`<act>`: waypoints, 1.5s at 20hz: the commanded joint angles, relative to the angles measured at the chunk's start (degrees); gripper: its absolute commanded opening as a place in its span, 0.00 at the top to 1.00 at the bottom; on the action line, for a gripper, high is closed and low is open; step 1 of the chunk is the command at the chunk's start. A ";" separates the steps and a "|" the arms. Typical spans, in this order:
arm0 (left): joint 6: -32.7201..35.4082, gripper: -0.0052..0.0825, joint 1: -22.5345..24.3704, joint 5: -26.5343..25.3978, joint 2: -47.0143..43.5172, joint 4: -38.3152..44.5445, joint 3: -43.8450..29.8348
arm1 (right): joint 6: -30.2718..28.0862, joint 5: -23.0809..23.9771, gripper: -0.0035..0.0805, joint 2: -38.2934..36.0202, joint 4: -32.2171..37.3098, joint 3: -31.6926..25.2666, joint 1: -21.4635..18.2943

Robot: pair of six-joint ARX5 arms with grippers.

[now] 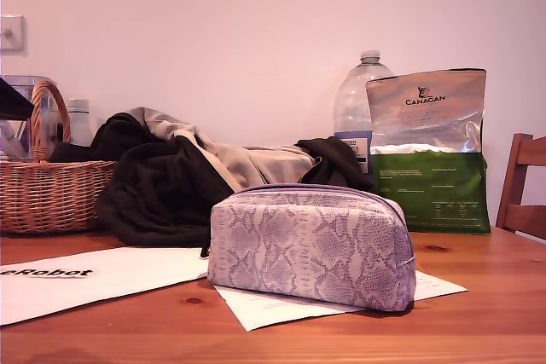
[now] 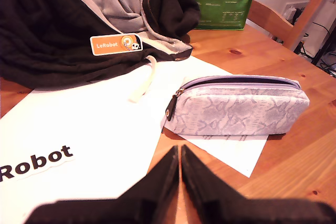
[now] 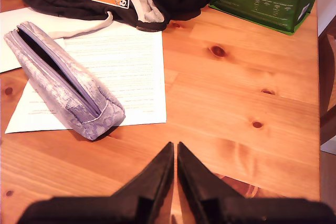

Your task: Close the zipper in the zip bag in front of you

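The zip bag [image 1: 311,245], a lilac-and-cream snakeskin pouch, lies on a printed paper sheet in the middle of the wooden table. Its zipper [image 2: 236,81] gapes open, showing a dark slit along the top, also seen as the zipper [image 3: 44,61] in the second wrist view. The small dark pull tab [image 2: 171,107] hangs at the bag's end nearest the black clothing. My first gripper [image 2: 179,149] is shut and holds nothing, a short way from the zip bag [image 2: 239,106]. My second gripper [image 3: 175,145] is shut and holds nothing, apart from the zip bag [image 3: 63,82]. Only my first gripper shows in the exterior view, at its left edge.
A black clothing heap [image 1: 162,185] lies behind the bag. A wicker basket [image 1: 51,193] stands at the exterior view's left. A water bottle [image 1: 354,104], a green Canagan bag [image 1: 431,151] and a chair [image 1: 522,185] are at its right. A white lettered sheet [image 1: 85,279] lies nearby.
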 commanded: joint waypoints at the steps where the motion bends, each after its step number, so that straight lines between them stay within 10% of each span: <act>1: -1.22 0.96 -0.11 0.20 0.24 -1.16 -0.85 | 0.24 -0.48 0.97 0.09 8.31 -0.33 0.26; 8: -1.31 0.96 -0.11 0.28 0.22 -0.44 -0.83 | 0.39 -0.72 0.97 0.09 8.52 -0.33 0.26; 17: 0.07 0.96 -0.15 4.98 7.93 0.13 6.05 | 1.79 -14.95 0.95 12.04 8.63 5.77 1.20; 21: 1.88 0.96 -0.13 5.92 15.37 2.19 7.98 | -8.66 -18.12 0.51 26.60 8.83 11.28 4.70; 30: 2.03 0.96 -0.13 9.31 22.05 5.68 7.98 | -24.20 -20.70 0.34 55.06 10.05 23.85 8.46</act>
